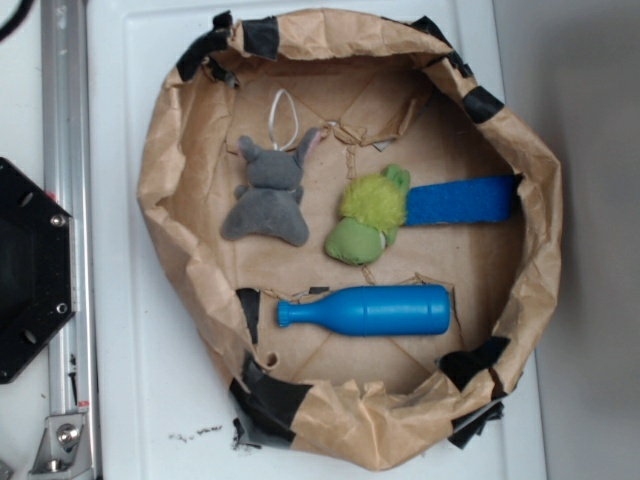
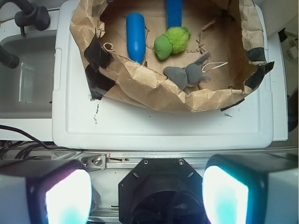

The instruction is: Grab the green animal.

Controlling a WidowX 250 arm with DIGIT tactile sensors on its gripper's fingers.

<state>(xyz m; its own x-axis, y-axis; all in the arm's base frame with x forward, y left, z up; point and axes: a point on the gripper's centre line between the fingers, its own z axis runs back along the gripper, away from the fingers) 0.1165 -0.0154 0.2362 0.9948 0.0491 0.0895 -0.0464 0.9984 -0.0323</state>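
Nothing grabbed yet; the green animal (image 1: 368,216) lies untouched in the paper basket (image 1: 170,130) beside the grey bunny (image 1: 268,192); the gripper (image 2: 147,198) stands wide and empty, well back from the basket

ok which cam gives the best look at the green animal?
Exterior. The green animal lies fully visible from straight above, between the grey bunny and blue strip. Wrist shows it smaller and farther off, with the open gripper far short of it.
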